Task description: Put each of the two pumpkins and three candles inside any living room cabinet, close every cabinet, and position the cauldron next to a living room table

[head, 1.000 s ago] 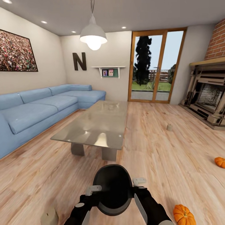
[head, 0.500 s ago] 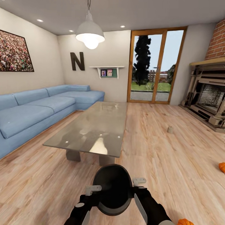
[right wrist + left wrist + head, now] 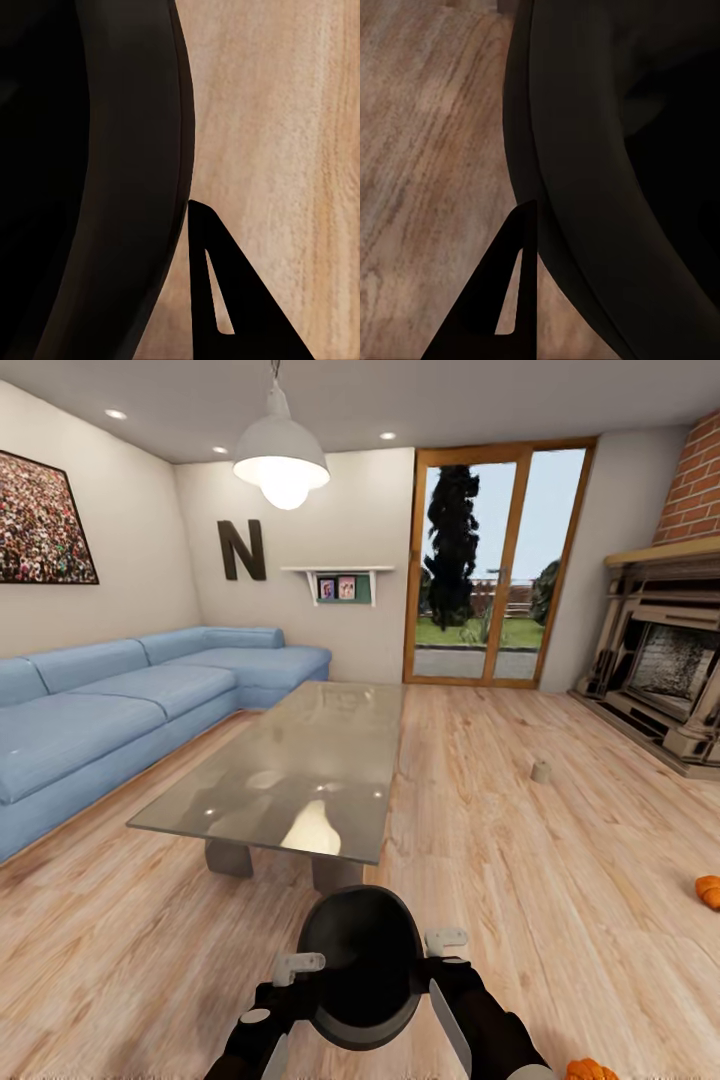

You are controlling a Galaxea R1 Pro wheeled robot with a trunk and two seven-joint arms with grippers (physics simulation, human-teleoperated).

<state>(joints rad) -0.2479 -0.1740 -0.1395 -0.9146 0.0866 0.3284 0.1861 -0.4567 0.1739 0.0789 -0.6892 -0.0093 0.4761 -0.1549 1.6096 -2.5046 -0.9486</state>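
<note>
The cauldron (image 3: 361, 966) hung above the wooden floor (image 3: 560, 880), pinched between both arms a little short of the near end of the glass coffee table (image 3: 290, 775); by the look of it, the step of setting it next to a table was under way but not finished. The rest appeared undone: 1 candle (image 3: 541, 770) stood on the floor toward the fireplace (image 3: 660, 680), 1 pumpkin (image 3: 709, 891) lay at the far right, and the other pumpkin (image 3: 590, 1071) by the robot's right side.

The left gripper (image 3: 288, 970) and the right gripper (image 3: 438, 948) each pressed against a side of the cauldron's rim. In each wrist view 1 dark finger (image 3: 499, 300) lay along the cauldron's outer wall, so the pot looked clamped from both sides.
</note>
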